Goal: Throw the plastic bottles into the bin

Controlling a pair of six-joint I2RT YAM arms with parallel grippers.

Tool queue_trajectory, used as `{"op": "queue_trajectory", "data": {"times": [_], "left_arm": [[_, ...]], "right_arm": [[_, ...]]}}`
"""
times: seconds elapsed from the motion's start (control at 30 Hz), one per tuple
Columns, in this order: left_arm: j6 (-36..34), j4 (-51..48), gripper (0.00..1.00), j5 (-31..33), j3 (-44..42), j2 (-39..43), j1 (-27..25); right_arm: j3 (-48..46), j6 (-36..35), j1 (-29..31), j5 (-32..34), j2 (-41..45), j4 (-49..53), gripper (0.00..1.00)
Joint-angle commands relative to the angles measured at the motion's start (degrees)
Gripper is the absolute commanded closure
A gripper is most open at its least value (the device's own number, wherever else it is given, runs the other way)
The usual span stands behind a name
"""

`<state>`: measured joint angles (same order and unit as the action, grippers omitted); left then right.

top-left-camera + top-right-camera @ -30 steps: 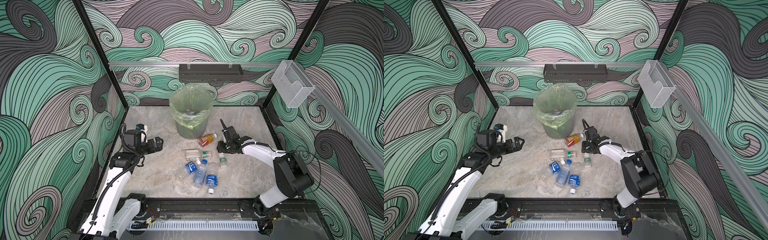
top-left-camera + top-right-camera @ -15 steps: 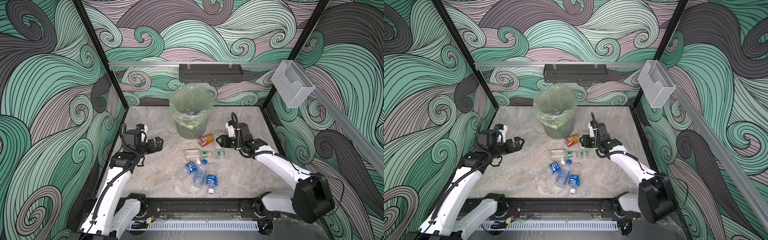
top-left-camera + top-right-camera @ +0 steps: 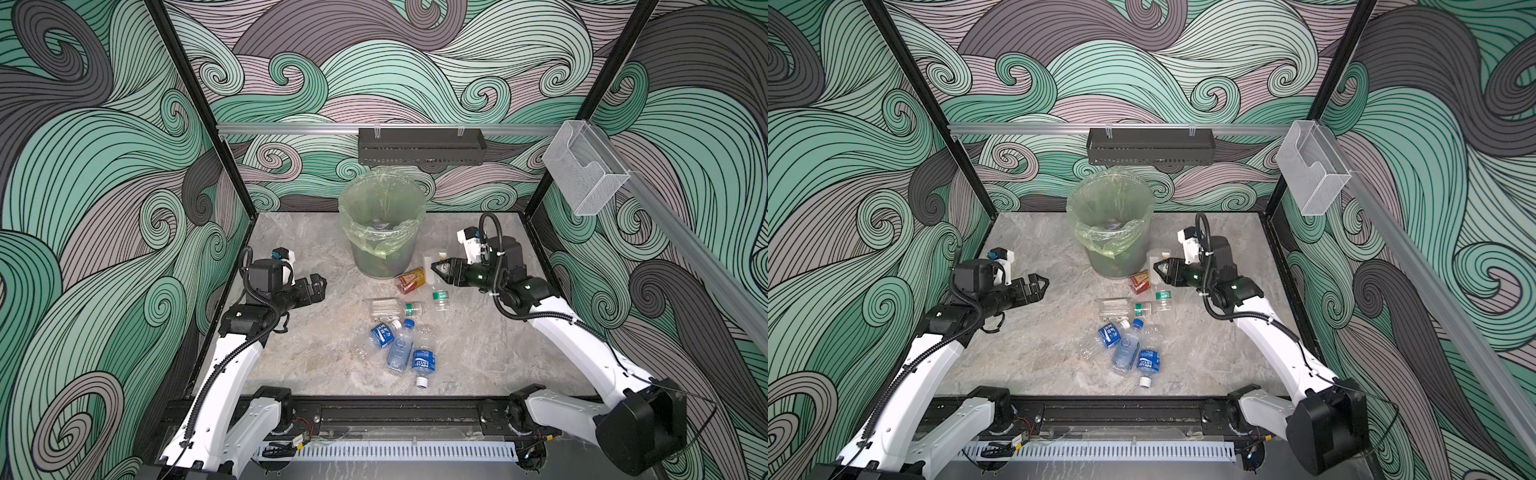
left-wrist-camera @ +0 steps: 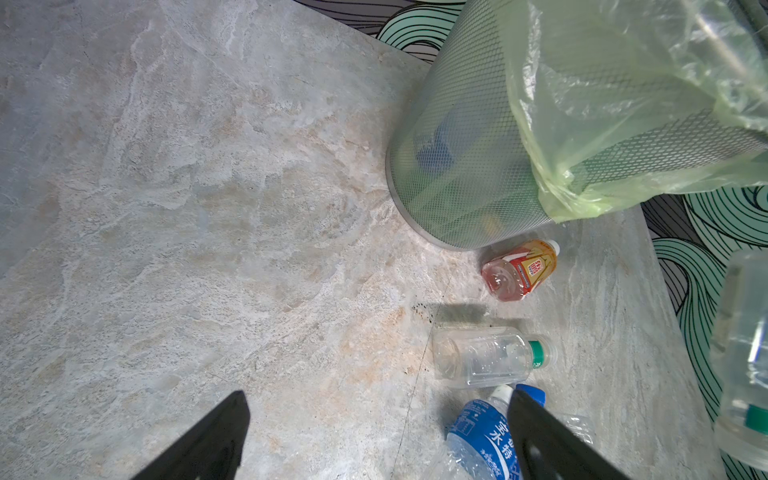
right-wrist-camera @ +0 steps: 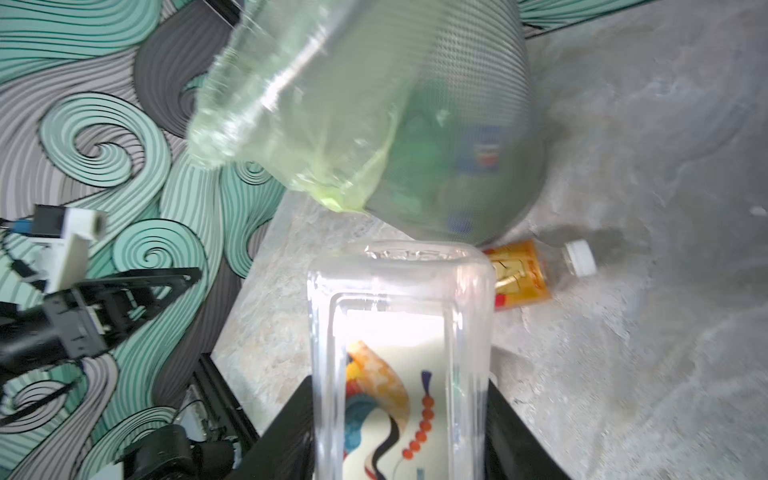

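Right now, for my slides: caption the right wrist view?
Right gripper grips a clear square-sided plastic bottle facing the green-bagged round mesh bin.

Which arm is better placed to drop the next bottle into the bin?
The right one. The right pincer is shut on a clear bottle, held up beside the bin. The left pincer is open, empty and farther from it.

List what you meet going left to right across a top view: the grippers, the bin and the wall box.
left gripper, open → bin → right gripper, shut on a clear bottle → clear wall box. The amber bottle overlaps the bin's span, so it is left out.
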<state>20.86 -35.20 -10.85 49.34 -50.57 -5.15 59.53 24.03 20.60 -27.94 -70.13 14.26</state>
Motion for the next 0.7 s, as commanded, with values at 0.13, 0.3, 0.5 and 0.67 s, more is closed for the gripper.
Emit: {"op": "queue_trajectory", "data": {"times": [0.13, 0.3, 0.5, 0.67], "left_arm": [[1.5, 0.0, 0.01, -0.4, -0.5, -0.3, 0.4], [1.9, -1.1, 0.01, -0.7, -0.2, 1.3, 0.4], [0.1, -3.4, 0.01, 0.2, -0.8, 3.6, 0.4], [-1.5, -1.4, 0.01, -4.3, -1.1, 2.5, 0.3]], "right_arm": [[31.5, 5.0, 2.6, -4.3, -18.9, -8.1, 0.48], [54.6, 8.0, 3.4, 1.3, -35.6, -1.9, 0.27], [49.7, 0.7, 3.6, 2.0, -31.4, -0.3, 0.09], [36.5, -5.5, 3.4, 0.3, -20.8, 0.2, 0.07]]}}
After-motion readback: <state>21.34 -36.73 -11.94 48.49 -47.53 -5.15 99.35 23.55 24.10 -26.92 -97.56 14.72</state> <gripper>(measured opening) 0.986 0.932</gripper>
